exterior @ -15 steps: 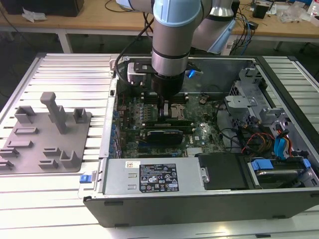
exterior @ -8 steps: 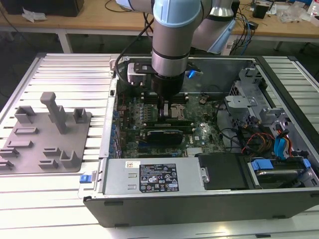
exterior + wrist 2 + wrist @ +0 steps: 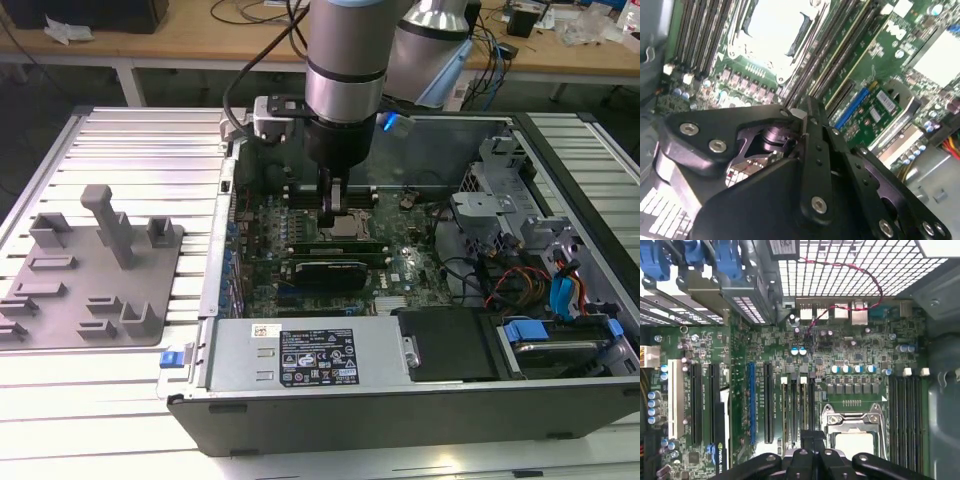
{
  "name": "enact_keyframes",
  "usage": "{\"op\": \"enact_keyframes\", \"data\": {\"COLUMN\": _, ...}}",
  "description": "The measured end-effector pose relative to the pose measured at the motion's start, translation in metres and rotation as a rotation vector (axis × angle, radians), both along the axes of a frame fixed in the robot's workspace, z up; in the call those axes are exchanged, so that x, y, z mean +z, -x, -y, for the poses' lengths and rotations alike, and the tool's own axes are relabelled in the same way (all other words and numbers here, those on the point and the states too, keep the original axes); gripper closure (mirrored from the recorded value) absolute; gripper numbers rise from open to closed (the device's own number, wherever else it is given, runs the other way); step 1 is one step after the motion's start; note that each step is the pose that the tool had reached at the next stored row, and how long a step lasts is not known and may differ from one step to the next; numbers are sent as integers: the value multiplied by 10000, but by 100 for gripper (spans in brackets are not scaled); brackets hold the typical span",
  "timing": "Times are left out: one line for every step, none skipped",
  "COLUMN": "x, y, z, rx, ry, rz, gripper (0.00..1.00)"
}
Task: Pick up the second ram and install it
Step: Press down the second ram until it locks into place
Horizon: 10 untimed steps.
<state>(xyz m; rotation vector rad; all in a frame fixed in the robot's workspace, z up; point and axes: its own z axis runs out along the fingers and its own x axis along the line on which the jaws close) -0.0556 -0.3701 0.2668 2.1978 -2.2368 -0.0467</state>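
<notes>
Two long green circuit-board sticks, second ram (image 3: 803,407) included, apparently stand slotted directly below the black gripper (image 3: 812,442). Fingers pinched together, clasping nothing visible. Judged: seating step; needs straight, even pressure.

Grey holder tray (image 3: 95,270) beside open computer case (image 3: 420,400), well apart

Exterior view looks down from afar; both wrist views look closely at the motherboard (image 3: 840,365).
</notes>
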Motion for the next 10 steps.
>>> {"op": "enact_keyframes", "data": {"x": -1, "y": -76, "z": 0, "rx": 0, "ry": -1, "rz": 1, "gripper": 92}}
{"op": "enact_keyframes", "data": {"x": -1, "y": -125, "z": 0, "rx": -1, "ry": -2, "rz": 0, "gripper": 92}}
{"op": "enact_keyframes", "data": {"x": -1, "y": -211, "z": 0, "rx": 0, "ry": -2, "rz": 1, "gripper": 92}}
{"op": "enact_keyframes", "data": {"x": -1, "y": -275, "z": 0, "rx": -1, "ry": -1, "rz": 0, "gripper": 92}}
{"op": "enact_keyframes", "data": {"x": -1, "y": -308, "z": 0, "rx": 0, "ry": -2, "rz": 0, "gripper": 92}}
{"op": "enact_keyframes", "data": {"x": -1, "y": -309, "z": 0, "rx": -1, "ry": -2, "rz": 1, "gripper": 92}}
{"op": "enact_keyframes", "data": {"x": -1, "y": -309, "z": 0, "rx": -2, "ry": -2, "rz": 1, "gripper": 92}}
{"op": "enact_keyframes", "data": {"x": -1, "y": -310, "z": 0, "rx": -1, "ry": -2, "rz": 1, "gripper": 92}}
{"op": "enact_keyframes", "data": {"x": -1, "y": -310, "z": 0, "rx": -1, "ry": -2, "rz": 1, "gripper": 92}}
{"op": "enact_keyframes", "data": {"x": -1, "y": -310, "z": 0, "rx": -1, "ry": -2, "rz": 1, "gripper": 92}}
